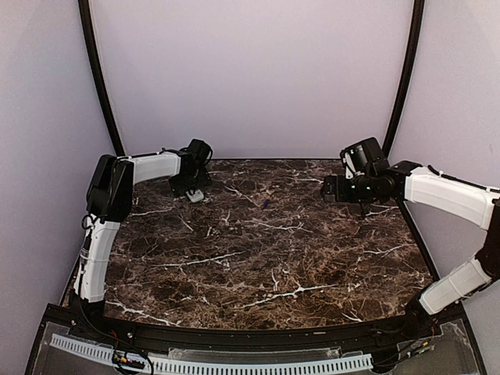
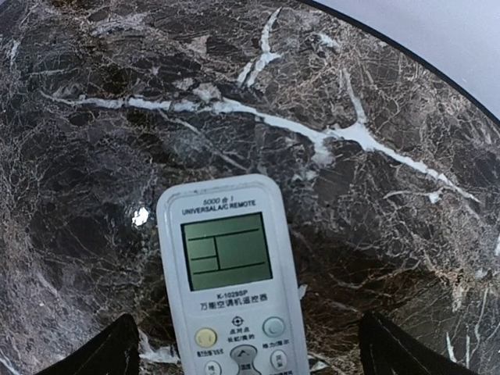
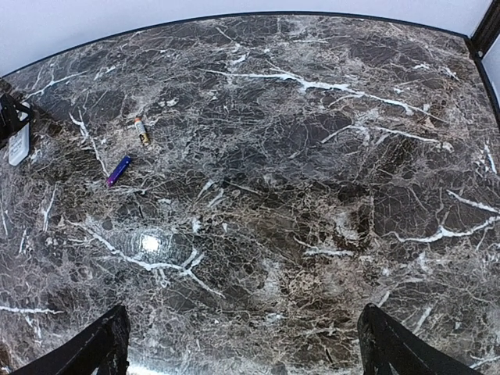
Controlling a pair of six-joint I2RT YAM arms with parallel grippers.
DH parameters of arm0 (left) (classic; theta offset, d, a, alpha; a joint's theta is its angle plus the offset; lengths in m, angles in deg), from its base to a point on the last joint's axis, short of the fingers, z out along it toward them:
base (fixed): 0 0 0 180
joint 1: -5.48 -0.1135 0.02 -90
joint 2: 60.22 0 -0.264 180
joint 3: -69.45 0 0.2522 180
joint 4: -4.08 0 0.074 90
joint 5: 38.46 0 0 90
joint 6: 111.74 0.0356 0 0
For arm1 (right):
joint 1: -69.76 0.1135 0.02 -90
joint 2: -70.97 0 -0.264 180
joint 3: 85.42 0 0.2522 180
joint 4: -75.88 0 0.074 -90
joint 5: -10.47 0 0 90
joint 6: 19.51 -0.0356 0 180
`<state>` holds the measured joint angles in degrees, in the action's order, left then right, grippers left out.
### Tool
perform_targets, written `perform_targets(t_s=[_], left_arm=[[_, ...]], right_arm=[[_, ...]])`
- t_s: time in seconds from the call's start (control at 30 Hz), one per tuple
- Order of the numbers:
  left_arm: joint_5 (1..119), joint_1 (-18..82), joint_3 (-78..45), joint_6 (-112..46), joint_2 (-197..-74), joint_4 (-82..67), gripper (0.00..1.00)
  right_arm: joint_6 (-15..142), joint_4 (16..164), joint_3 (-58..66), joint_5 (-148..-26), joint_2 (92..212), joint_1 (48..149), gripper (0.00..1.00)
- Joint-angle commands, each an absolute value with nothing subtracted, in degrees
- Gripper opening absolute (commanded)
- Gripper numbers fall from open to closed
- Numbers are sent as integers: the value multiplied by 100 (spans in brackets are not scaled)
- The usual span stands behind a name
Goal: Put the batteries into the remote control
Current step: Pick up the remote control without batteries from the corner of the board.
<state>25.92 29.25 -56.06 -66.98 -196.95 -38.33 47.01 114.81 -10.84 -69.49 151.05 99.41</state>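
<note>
Two batteries (image 3: 119, 169) lie on the marble table (image 1: 266, 258), close together but apart, toward ten o'clock in the right wrist view. We see one purple and one partly gold. The remote control (image 2: 226, 273) lies screen-up at the table's eleven o'clock, between the spread fingers of the left gripper (image 2: 248, 319), which do not touch it. The right gripper (image 3: 242, 312), at two o'clock, hangs spread wide.

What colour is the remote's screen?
Pale green screen with dark box outlines, on the white remote. Left wrist view shows it best.
</note>
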Motion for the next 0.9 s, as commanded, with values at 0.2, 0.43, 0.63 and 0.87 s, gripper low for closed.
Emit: perform_targets(t_s=[0.2, 0.43, 0.63, 0.87], left_arm=[[2922, 2825, -5514, -7285, -19845, -4344, 83], [3243, 2751, -5410, -7360, -19879, -4277, 68], [3578, 2737, -5271, -7507, -19866, -4147, 45], [3751, 2737, -5125, -7179, -19665, -3923, 21]], right_arm=[[4665, 11591, -1205, -6482, 14822, 10017, 99], [4694, 11652, -1283, -6292, 14559, 10017, 99], [4694, 11685, -1189, -6321, 14529, 10015, 99], [4676, 11742, -1088, -6418, 14469, 10026, 99]])
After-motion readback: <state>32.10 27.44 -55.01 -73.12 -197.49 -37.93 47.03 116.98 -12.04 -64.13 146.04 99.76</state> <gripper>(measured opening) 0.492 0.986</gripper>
